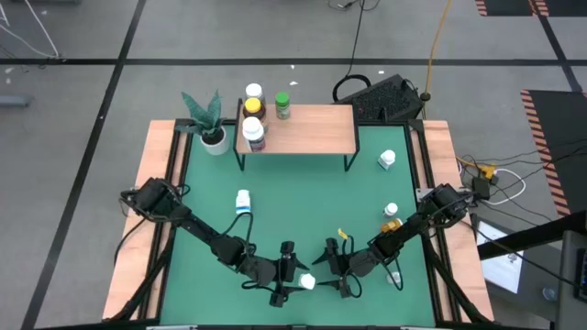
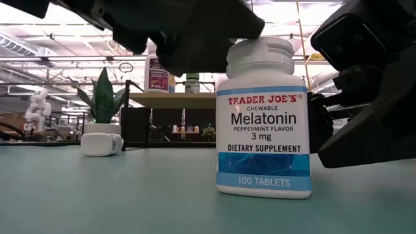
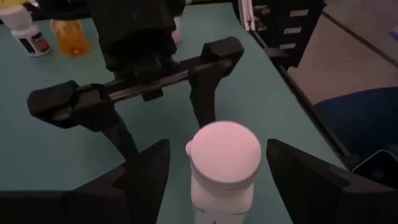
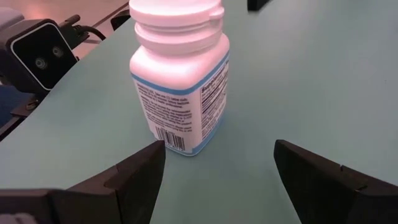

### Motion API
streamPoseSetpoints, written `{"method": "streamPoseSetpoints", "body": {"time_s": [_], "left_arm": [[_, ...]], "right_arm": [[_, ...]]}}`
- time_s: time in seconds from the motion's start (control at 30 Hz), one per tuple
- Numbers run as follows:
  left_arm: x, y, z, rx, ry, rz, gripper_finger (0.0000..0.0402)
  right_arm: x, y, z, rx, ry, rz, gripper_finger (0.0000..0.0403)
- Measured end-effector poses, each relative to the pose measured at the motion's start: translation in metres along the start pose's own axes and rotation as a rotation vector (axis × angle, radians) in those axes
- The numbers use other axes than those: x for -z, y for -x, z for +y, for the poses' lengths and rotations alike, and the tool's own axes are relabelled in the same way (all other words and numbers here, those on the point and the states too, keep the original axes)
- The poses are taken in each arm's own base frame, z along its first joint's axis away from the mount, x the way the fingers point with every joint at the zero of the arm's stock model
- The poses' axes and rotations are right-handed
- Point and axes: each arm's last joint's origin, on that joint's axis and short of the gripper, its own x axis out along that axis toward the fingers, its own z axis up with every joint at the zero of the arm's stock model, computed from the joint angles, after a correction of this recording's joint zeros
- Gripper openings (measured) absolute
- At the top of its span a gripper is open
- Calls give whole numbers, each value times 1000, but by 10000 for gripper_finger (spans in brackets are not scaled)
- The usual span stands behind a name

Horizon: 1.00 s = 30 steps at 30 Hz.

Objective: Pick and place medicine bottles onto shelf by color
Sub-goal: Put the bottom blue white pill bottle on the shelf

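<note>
A: While both arms crowded the near edge, the left gripper sat spread wide around the white melatonin bottle, fingers either side, not touching it.

B: Right one?

A: The right gripper was open too, facing the same bottle from the other side, with bare mat between its fingers and the label. Nobody held anything.

B: Bottle upright?

A: Upright on the green table, near the front middle, cap on. The low view showed it standing free.

B: Progress?

A: On the shelf I counted about 4 bottles at its left end: a white-capped one, the amber one with a yellow cap, a green one, and a white one with a dark label. Whether they were sorted by colour I couldn't tell.

B: Left to do?

A: 6 off the shelf: the melatonin bottle, a white bottle on its side left of centre, a white one near the right border, an orange one and a white-capped one beside it at right, and another white one by the right arm. Roughly half done, I'd judge.

B: Anything else?

A: A potted plant stood just left of the shelf.
</note>
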Motion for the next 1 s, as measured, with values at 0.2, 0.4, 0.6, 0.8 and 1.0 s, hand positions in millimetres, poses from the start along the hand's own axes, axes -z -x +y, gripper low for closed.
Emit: {"method": "streamPoseSetpoints", "body": {"time_s": [0.2,0.4,0.6,0.8,1.0], "left_arm": [[2,-1,0,17,-4,14,271],[9,0,0,-15,-12,80,271],[21,2,6,-94,-25,197,271],[16,0,9,-96,-2,150,271],[13,-1,9,-92,34,119,271]], "right_arm": [[-1,0,0,-2,-12,-8,293],[-7,4,3,-11,-61,-22,293],[-35,27,6,72,-123,-32,293],[-59,35,15,106,-177,-124,293],[-63,13,38,149,-115,-83,293]]}}
